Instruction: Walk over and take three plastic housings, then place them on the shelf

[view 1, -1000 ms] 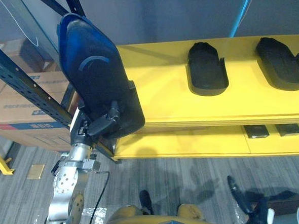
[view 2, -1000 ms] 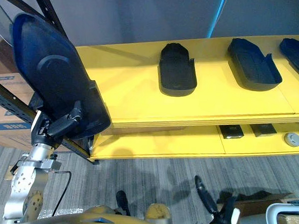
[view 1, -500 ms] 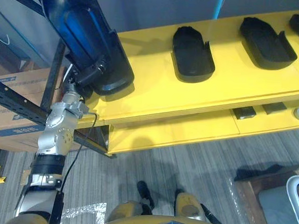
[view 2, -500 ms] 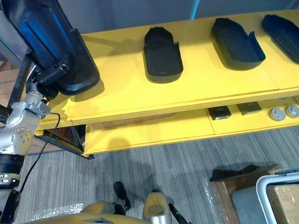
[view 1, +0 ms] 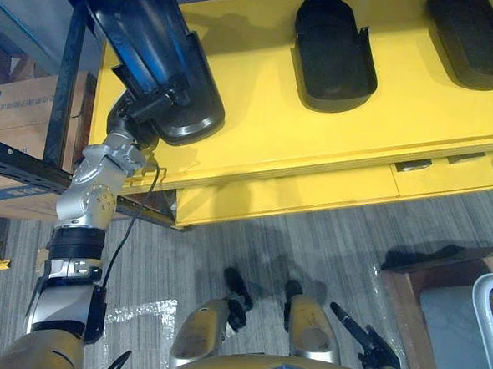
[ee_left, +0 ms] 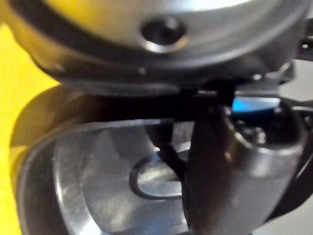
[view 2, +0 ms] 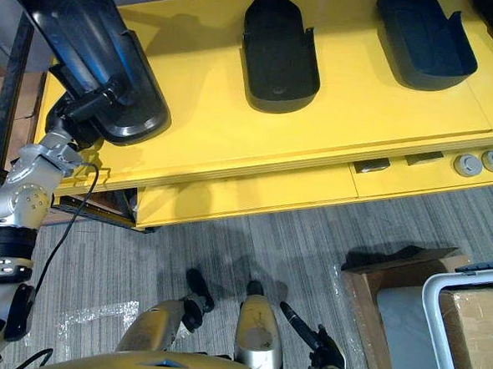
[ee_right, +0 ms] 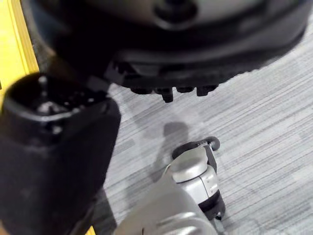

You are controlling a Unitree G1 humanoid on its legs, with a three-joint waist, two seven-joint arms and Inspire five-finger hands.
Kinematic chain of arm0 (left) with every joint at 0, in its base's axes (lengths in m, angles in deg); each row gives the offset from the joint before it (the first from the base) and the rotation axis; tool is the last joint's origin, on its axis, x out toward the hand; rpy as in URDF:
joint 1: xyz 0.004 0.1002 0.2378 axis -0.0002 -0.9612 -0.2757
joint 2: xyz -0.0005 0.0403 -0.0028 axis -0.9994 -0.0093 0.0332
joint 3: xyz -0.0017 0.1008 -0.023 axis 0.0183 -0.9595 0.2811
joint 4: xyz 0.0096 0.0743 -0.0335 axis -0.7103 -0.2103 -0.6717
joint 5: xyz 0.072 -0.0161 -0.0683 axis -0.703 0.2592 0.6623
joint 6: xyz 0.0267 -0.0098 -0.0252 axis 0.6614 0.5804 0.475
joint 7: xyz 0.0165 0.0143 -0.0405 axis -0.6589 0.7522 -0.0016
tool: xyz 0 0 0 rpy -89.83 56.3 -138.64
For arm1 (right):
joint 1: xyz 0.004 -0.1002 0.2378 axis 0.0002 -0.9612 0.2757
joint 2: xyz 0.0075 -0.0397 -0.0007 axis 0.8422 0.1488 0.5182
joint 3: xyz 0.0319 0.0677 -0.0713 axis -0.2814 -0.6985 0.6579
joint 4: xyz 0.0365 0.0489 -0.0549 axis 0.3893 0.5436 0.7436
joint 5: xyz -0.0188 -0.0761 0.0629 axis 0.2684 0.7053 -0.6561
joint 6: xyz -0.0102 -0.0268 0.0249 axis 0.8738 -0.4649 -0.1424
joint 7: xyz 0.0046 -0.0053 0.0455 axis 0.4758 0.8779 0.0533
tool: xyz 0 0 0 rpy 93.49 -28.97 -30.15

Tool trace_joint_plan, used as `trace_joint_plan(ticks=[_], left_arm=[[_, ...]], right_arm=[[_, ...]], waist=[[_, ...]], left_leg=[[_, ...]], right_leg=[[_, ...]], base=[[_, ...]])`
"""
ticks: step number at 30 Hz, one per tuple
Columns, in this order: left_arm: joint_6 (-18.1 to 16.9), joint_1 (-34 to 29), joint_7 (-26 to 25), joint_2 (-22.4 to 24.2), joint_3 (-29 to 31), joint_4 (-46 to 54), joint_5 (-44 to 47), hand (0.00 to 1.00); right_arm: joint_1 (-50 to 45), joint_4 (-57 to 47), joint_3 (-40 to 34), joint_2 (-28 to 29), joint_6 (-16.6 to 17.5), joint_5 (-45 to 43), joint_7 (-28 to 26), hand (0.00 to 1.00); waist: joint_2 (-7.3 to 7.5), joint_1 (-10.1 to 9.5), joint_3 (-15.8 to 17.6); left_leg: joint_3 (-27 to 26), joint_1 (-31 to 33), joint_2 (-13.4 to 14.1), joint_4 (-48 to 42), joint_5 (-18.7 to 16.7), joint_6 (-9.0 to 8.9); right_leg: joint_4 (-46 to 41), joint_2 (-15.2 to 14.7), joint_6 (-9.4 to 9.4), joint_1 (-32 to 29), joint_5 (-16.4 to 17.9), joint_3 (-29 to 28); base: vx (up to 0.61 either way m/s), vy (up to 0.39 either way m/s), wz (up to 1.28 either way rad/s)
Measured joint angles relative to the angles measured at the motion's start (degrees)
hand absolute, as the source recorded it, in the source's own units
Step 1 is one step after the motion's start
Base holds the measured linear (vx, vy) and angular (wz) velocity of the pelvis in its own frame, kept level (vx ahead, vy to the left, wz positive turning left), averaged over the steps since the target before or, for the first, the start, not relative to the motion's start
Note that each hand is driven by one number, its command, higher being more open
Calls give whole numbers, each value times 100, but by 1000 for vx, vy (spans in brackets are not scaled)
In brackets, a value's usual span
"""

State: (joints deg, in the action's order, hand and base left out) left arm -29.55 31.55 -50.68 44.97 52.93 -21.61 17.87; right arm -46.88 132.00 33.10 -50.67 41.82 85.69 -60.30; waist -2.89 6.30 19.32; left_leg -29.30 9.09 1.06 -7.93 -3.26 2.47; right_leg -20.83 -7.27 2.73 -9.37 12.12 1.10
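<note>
The left hand [view 1: 145,109] has brought the plastic housing [view 1: 147,36] over the shelf's [view 1: 266,144] left end, gripping it; the right hand [view 1: 373,352] hangs slack below.

Dark housing [view 1: 154,53] stands tilted at yellow shelf's [view 1: 257,143] left end; 2nd housing [view 1: 334,48], 3rd housing [view 1: 477,40] lie flat.

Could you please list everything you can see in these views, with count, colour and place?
held housing: one, dark blue, at the shelf's left end.
lying housings: two, dark, on the top board; part of a third at the right edge.
shelf: one, yellow, two boards.
flat pieces: two, dark, lower board.
round pieces: two, grey, lower board, right.
cardboard boxes: at least two, brown, in the rack and at lower right.
rack: one, dark, left of the shelf.
left hand: curled round the held housing.
right hand: low at right, fingers straight.
</note>
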Motion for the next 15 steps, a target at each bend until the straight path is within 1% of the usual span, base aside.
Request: trace_joint_plan(ticks=[3, 5, 8, 10, 13, 15], left_arm=[[29, 113, 48, -6, 2, -5, -123, 0], [182, 243, 106, -38, 1, -10, -238, 0], [367, 333, 238, -67, -21, -11, -325, 0], [442, 395, 287, -67, -75, -13, -461, 0], [506, 396, 298, -72, -74, -16, -483, 0], [585, 419, 305, -125, -74, -32, -494, 0]], right_arm=[[5, -30, 10, 0, -83, -4, -7, 100], [3, -27, 44, 0, -115, -19, -42, 100], [1, -25, 97, 0, -117, -43, -56, 100], [2, -32, 131, 0, -106, -44, -60, 100], [2, -37, 168, -2, -79, -48, -56, 100], [2, -21, 168, -5, -83, -47, -50, 100]], waist=[[6, -23, 6], [10, -50, 10], [9, -67, 11], [9, -113, 11], [7, -131, 10], [8, -126, 10]], left_leg=[[-40, 34, 1, -102, -120, -19], [-55, 34, -2, -160, -180, -32], [-33, -21, -10, -205, -148, 8], [-15, -55, -12, -213, -148, 5], [1, -61, -9, -201, -157, -35], [-12, -61, -4, -201, -195, -91]], right_leg=[[-4, -40, 1, -12, 0, 20], [-27, -60, 1, -12, 1, 43], [-129, -84, -15, -4, 14, 125], [-136, -92, -35, 33, 27, 190], [-133, -93, -50, 46, 42, 207], [-132, -98, -50, 48, 42, 212]], base=[[62, 22, -7], [69, 26, -2], [89, 13, 6], [60, -17, 6], [13, -9, 1], [-9, -2, -2]])
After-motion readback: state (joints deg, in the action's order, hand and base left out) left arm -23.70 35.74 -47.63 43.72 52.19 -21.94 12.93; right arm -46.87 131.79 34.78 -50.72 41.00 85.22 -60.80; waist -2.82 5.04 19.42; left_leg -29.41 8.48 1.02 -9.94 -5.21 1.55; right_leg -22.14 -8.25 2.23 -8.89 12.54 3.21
